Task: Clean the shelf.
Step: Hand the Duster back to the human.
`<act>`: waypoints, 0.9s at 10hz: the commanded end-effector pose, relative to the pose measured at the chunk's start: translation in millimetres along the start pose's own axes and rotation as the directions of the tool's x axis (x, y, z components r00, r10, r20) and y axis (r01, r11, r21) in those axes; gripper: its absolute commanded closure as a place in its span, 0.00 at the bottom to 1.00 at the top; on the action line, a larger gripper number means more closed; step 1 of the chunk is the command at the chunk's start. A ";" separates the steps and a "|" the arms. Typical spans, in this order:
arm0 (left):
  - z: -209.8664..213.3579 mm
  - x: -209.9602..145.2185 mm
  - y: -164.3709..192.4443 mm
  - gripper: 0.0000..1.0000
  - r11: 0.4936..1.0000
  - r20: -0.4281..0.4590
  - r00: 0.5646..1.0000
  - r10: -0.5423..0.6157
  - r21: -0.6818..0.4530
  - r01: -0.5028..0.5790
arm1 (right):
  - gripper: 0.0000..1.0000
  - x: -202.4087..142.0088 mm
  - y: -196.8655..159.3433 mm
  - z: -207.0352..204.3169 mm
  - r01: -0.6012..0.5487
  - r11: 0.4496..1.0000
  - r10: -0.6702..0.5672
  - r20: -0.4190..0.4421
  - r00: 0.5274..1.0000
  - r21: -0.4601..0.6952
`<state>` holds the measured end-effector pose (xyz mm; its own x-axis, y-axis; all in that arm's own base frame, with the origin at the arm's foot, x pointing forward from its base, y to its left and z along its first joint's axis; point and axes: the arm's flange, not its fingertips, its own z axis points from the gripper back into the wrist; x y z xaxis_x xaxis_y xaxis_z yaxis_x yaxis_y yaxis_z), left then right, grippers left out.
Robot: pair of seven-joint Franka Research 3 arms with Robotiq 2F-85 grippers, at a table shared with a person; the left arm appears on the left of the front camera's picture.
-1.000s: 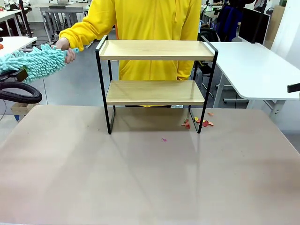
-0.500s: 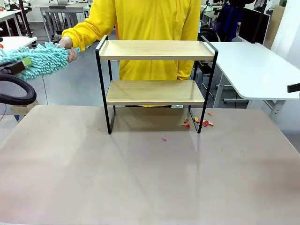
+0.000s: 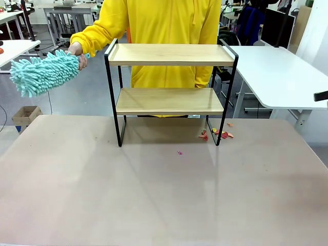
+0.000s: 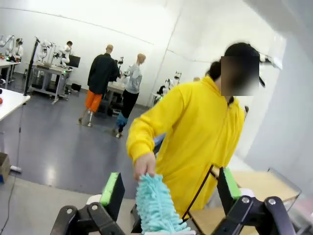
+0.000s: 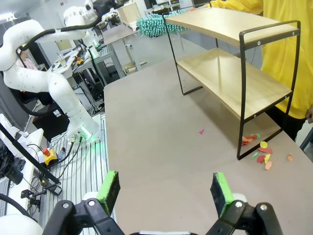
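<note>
The shelf [image 3: 169, 77] has light wood boards and a black frame. The duster [image 3: 43, 72] is turquoise, the person's sleeve [image 3: 100, 31] yellow, the tabletop [image 3: 164, 195] beige.

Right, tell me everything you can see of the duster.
The duster is a fluffy turquoise head of thick chenille-like strands, long and rounded. The person's hand holds it at its right end, up in the air off the table's left side, left of the shelf and about level with its top board, the head sloping down to the left. It touches nothing but that hand. In the left wrist view it hangs between the left gripper's open green-padded fingers, which do not close on it.
</note>
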<state>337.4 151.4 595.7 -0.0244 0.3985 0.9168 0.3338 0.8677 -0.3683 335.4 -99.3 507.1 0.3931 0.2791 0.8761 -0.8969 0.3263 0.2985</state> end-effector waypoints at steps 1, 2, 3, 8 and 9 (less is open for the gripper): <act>11.0 27.0 21.0 0.00 0.999 0.041 0.999 0.036 0.005 -0.036 | 0.00 -0.7 1.8 2.3 -0.014 1.000 0.014 -0.005 1.000 0.004; 14.3 32.6 27.2 0.00 0.999 0.041 0.998 0.053 0.010 -0.053 | 0.00 -0.7 1.8 2.3 -0.014 1.000 0.014 -0.005 1.000 0.004; 15.7 32.0 29.0 0.00 0.997 0.022 0.998 0.064 -0.036 -0.063 | 0.00 -0.7 1.8 2.3 -0.014 1.000 0.014 -0.005 1.000 0.004; 18.9 35.9 19.1 0.00 0.999 0.057 0.998 0.037 0.021 -0.038 | 0.00 -0.7 1.8 2.3 -0.014 1.000 0.014 -0.005 1.000 0.004; 18.9 35.9 19.1 0.00 0.999 0.057 0.998 0.037 0.021 -0.038 | 0.00 -0.7 1.8 2.3 -0.014 1.000 0.014 -0.005 1.000 0.004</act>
<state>326.8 189.6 619.4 -0.0610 0.4449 0.8935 0.3235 0.8557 -0.4039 335.3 -99.5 507.1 0.3933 0.2790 0.8760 -0.8967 0.3268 0.2985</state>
